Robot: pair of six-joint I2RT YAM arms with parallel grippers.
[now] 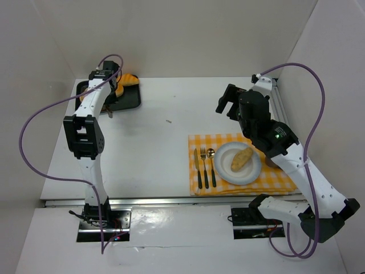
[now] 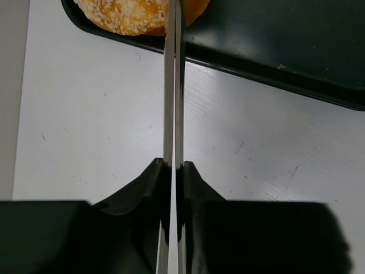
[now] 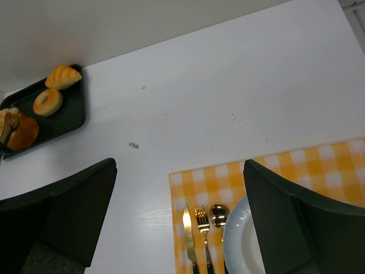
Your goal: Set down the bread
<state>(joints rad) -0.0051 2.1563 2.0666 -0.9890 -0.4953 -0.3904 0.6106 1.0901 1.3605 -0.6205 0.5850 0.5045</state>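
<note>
Pincers, two: left pincer point(image 2: 174, 11), right pincer point(image 1: 228, 105). At the left pincer's tips: one tray point(image 3: 73, 114) with three countable breads, namely croissant point(image 3: 63, 76), ring point(image 3: 47, 101) and bun point(image 3: 23, 134). Under the right pincer: one mat point(image 1: 199, 141), plate point(image 1: 220, 165), roll point(image 1: 241, 160), knife point(image 1: 198, 168), fork point(image 1: 204, 165), spoon point(image 1: 211, 165).

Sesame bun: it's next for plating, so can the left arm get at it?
Probably yes: the left gripper sits right at the sesame bun on the black tray, nothing between, though its jaws look shut.
</note>
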